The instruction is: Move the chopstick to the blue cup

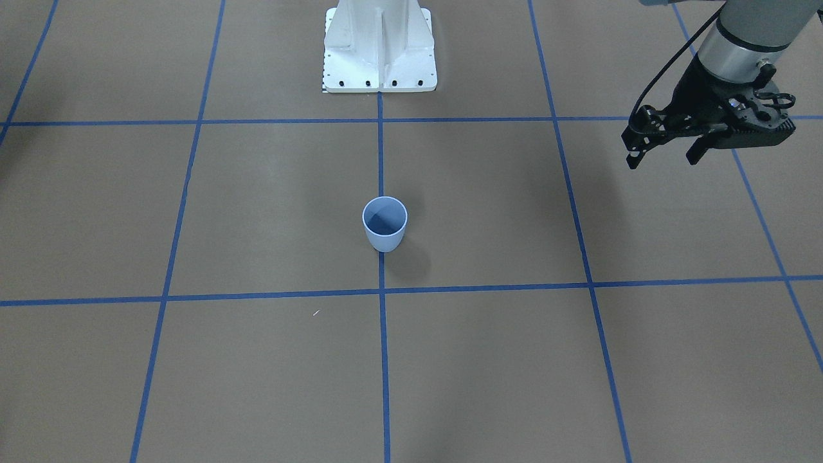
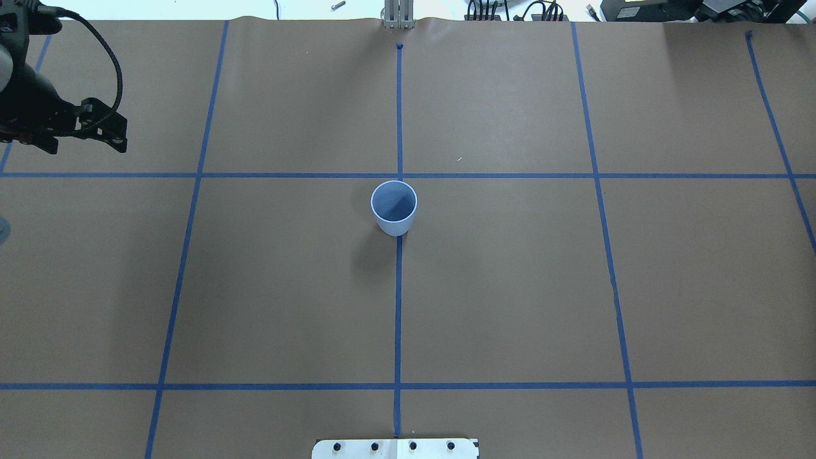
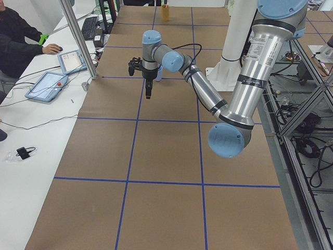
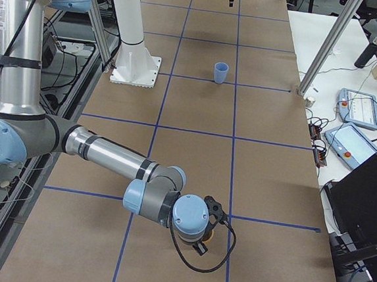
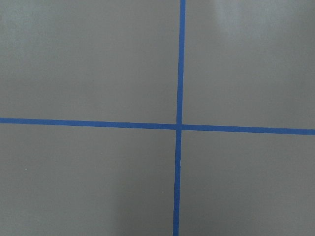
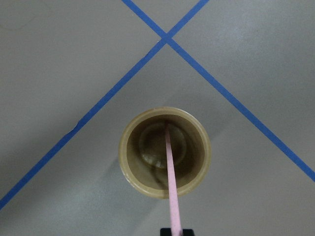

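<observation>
The blue cup (image 1: 384, 224) (image 2: 394, 207) (image 4: 221, 72) stands upright on the centre tape line, with nothing in it. The chopstick (image 6: 172, 187) is a pale pink stick in the right wrist view. Its lower end rests inside a tan cup (image 6: 165, 152), and its upper end runs up between the dark tips of my right gripper (image 6: 176, 231), which is shut on it. In the exterior right view that gripper (image 4: 200, 244) hangs over the tan cup, far from the blue cup. My left gripper (image 1: 665, 154) (image 2: 83, 143) hovers open and empty at the table's left end.
Brown paper with a grid of blue tape lines (image 5: 179, 126) covers the table. The robot's white base (image 1: 379, 48) stands at the robot's edge of the table. A person sits at a side table (image 3: 31, 94) holding tablets and cables.
</observation>
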`<action>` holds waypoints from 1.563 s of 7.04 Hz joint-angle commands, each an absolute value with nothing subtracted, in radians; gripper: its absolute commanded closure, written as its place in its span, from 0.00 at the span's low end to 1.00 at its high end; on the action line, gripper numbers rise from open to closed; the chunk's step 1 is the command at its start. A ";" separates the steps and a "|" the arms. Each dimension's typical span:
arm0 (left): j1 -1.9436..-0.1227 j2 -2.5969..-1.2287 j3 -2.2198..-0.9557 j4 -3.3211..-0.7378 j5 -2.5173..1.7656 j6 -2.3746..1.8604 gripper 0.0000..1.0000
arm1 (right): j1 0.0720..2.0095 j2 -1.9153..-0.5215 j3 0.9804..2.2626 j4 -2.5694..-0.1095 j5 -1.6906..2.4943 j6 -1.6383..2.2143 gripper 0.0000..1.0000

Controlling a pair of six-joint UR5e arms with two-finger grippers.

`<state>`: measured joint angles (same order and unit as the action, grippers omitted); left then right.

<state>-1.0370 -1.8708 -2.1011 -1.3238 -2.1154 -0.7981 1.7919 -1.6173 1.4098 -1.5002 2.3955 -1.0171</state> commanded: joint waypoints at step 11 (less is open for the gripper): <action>-1.039 -1.871 -2.103 -1.324 -2.117 -0.799 0.02 | 1.942 -1.577 1.839 -2.000 2.261 -1.031 1.00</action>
<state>-1.0385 -1.8714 -2.1037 -1.3238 -2.1169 -0.7992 1.9132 -1.6146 1.7862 -1.9160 2.2601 -1.0320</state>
